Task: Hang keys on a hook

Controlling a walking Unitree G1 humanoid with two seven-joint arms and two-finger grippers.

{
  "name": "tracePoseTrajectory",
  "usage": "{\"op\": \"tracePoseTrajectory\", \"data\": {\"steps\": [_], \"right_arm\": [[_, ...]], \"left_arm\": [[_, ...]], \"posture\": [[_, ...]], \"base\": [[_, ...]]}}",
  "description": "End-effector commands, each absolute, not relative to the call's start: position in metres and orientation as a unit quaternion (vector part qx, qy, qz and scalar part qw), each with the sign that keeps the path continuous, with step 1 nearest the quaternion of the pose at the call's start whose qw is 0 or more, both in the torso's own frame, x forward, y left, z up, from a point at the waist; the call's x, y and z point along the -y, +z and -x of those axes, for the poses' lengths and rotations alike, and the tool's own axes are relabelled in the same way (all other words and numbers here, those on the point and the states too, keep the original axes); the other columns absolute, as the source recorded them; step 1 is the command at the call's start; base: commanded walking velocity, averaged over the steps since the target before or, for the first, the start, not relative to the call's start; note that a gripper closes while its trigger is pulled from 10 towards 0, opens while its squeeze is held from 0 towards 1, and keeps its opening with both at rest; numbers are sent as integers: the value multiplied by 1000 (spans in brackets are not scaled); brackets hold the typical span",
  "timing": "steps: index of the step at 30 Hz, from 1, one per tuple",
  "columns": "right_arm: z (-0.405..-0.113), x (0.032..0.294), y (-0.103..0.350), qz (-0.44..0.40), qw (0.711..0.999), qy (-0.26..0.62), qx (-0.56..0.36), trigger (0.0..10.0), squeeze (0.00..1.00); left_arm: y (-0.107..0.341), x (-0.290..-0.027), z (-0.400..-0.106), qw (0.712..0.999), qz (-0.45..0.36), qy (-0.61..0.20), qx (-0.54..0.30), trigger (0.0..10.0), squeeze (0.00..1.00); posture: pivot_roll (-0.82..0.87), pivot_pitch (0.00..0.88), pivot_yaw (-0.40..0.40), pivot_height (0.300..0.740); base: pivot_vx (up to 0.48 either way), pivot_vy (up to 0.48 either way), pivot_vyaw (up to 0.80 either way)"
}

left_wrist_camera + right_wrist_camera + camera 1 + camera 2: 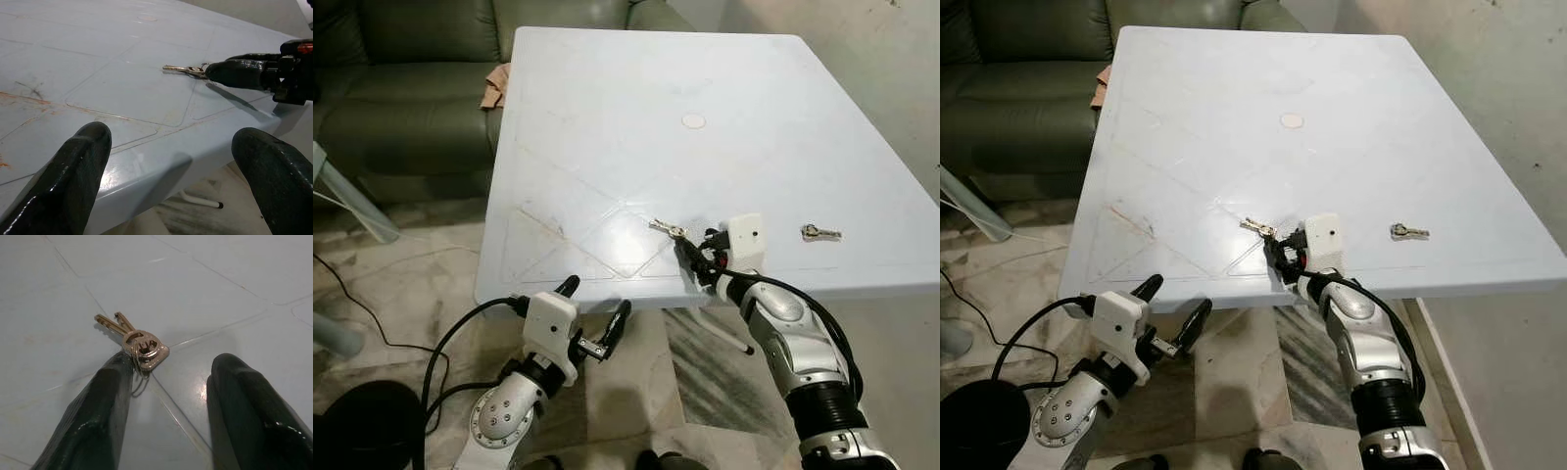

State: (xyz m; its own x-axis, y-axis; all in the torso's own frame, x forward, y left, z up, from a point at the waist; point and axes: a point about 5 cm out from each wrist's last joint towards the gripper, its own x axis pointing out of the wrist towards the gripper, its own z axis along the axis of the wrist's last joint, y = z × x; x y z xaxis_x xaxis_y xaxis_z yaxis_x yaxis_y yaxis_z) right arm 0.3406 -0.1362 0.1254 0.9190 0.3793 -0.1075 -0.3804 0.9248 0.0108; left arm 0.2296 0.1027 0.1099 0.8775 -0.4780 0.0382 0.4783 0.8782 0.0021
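**Operator:** Where are the keys relative to the table?

**Observer:** You have a white table (607, 108). The bunch of keys (668, 229) lies flat on its top, close to the near edge, a little left of the middle. In the right wrist view it reads as two brass keys (132, 335) on a ring, blades pointing away from the fingers.

**Operator:** Right gripper?

**Observer:** Your right gripper (697, 260) is low over the table's near edge, just in front and to the right of the keys. Its fingers are spread apart, nothing clamped. One finger (105, 396) touches the ring end of the bunch; the other (244, 401) stands off to the side on bare tabletop.

**Operator:** Left?

**Observer:** Your left gripper (595, 315) hangs in front of the table's near edge, fingers (73, 166) wide apart and empty, aimed toward the keys.

**Operator:** Anything else on the table?

**Observer:** A second bunch of keys lies further right along the near edge, well apart from the first. A small round mark (693, 121) sits mid-table. Beyond the table's far left corner you have a dark green sofa (401, 88) with a tan cloth (495, 86) on its seat.
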Motion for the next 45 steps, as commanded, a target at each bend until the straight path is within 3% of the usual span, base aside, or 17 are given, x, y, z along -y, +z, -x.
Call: {"op": "tracePoseTrajectory", "data": {"steps": [1, 3, 4, 5, 6, 10, 11, 14, 15, 16, 17, 33, 45], "right_arm": [[-339, 138, 125, 10, 979, 194, -58, 5412, 0], [-339, 138, 125, 11, 979, 194, -57, 6275, 0], [-339, 138, 125, 11, 979, 194, -57, 8510, 0], [-339, 138, 125, 11, 979, 195, -56, 8510, 0], [-340, 137, 126, 10, 979, 196, -56, 9216, 0], [-339, 135, 126, 8, 978, 200, -56, 9412, 0], [-339, 134, 125, 7, 978, 201, -56, 8706, 0], [-339, 134, 125, 6, 978, 203, -57, 8157, 0], [-339, 134, 125, 3, 977, 204, -58, 1294, 0], [-338, 134, 125, 3, 977, 205, -58, 1294, 0], [-339, 134, 125, 4, 977, 205, -58, 0, 0], [-340, 133, 127, 4, 977, 205, -56, 431, 0], [-339, 131, 127, 5, 975, 217, -53, 39, 0]], "left_arm": [[113, -103, -229, 969, 5, -246, 22, 10000, 0], [112, -103, -229, 969, 5, -246, 21, 10000, 0], [113, -103, -229, 969, 5, -246, 21, 10000, 0], [113, -103, -229, 969, 5, -246, 21, 10000, 0], [113, -103, -229, 969, 5, -245, 21, 10000, 0], [113, -103, -229, 970, 5, -244, 21, 10000, 0], [113, -103, -229, 970, 5, -244, 21, 10000, 0], [113, -103, -229, 970, 5, -243, 21, 10000, 0], [113, -103, -229, 970, 5, -243, 21, 10000, 0], [113, -103, -229, 970, 5, -243, 21, 10000, 0], [113, -103, -229, 970, 5, -243, 21, 10000, 0], [114, -102, -229, 971, 9, -239, 20, 10000, 0], [113, -102, -228, 971, 11, -237, 19, 10000, 0]], "posture": [[44, 198, -64, 740], [44, 199, -63, 740], [45, 200, -65, 740], [45, 200, -65, 740], [45, 200, -65, 740], [45, 200, -65, 740], [48, 200, -65, 740], [49, 201, -66, 740], [49, 201, -66, 740], [49, 201, -66, 740], [49, 201, -66, 740], [49, 201, -71, 740], [50, 202, -72, 740]], "base": [[0, 0, 0], [0, 0, 0], [0, 0, 0], [0, 0, 0], [0, 0, 0], [0, 0, 0], [0, 0, 0], [0, 0, 0], [0, 0, 0], [0, 0, 0], [0, 0, 0], [0, 0, 0], [0, 0, 0]]}}
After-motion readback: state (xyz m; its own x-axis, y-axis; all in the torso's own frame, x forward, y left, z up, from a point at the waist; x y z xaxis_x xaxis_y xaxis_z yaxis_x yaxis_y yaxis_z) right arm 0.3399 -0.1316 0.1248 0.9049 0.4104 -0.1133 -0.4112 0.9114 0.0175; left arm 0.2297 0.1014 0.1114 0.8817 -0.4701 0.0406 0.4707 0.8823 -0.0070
